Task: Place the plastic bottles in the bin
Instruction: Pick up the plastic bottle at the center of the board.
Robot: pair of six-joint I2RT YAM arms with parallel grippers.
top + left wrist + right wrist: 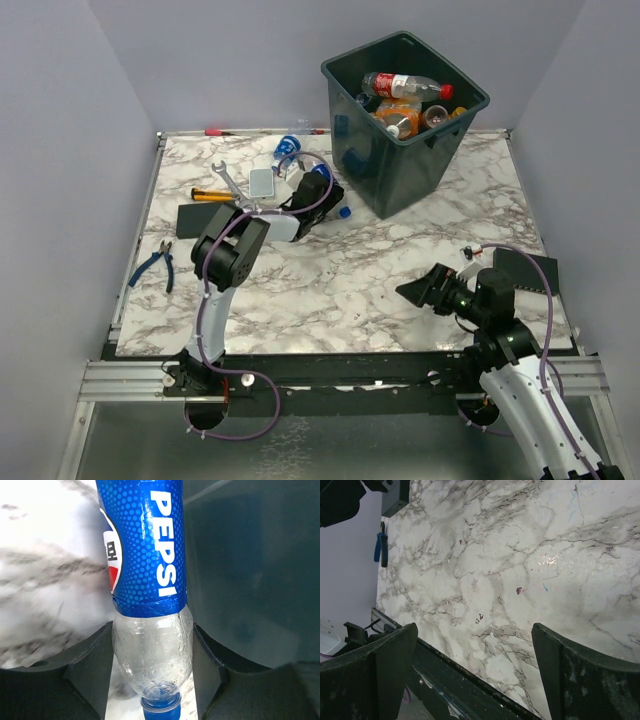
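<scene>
Top camera overhead from behind; wrist cameras close, sharing tabletop [400,255].

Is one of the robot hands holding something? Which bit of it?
The left end effector pinches the Pepsi bottle at its clear shoulder, near the blue cap. The right end effector is open, holding nothing.

bottle [147,590] in left gripper [152,630]: we see clear dimpled plastic, glossy blue label
bin [250,580] beside it: smooth, dull-sheen dark plastic
table [520,580] under right gripper [474,630]: polished marble look
</scene>
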